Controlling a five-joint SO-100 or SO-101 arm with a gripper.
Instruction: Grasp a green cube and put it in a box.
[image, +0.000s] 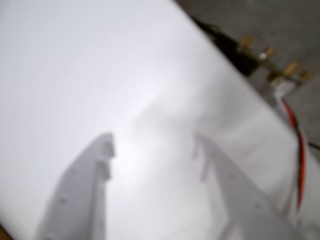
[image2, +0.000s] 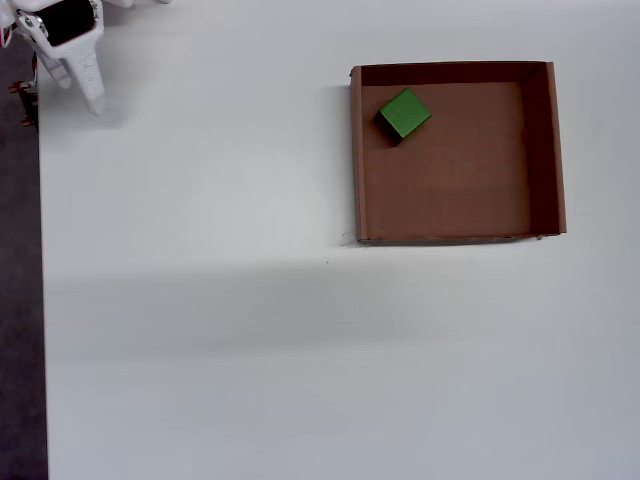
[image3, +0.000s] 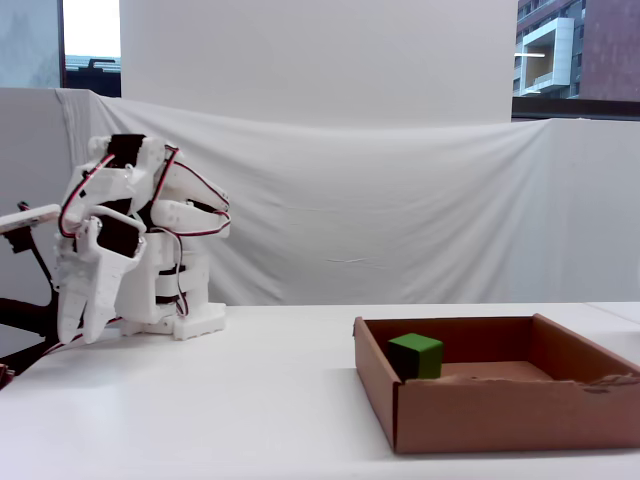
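The green cube (image2: 404, 113) lies inside the box (image2: 357, 160), in its far left corner as the overhead view shows it. In the fixed view the cube (image3: 415, 355) rests on the floor of the box (image3: 500, 410) near the left wall. My gripper (image2: 80, 95) is far from both, at the top left corner of the table. In the fixed view the arm is folded back and the gripper (image3: 78, 338) points down just above the table. The blurred wrist view shows the gripper (image: 154, 145) with its jaws apart and only white table between them.
The table's left edge runs down the overhead view beside dark floor (image2: 18, 300). The arm's base (image3: 185, 318) stands at the back left. Red wires (image: 300, 150) and connectors lie past the table edge in the wrist view. A white cloth (image3: 400, 220) hangs behind.
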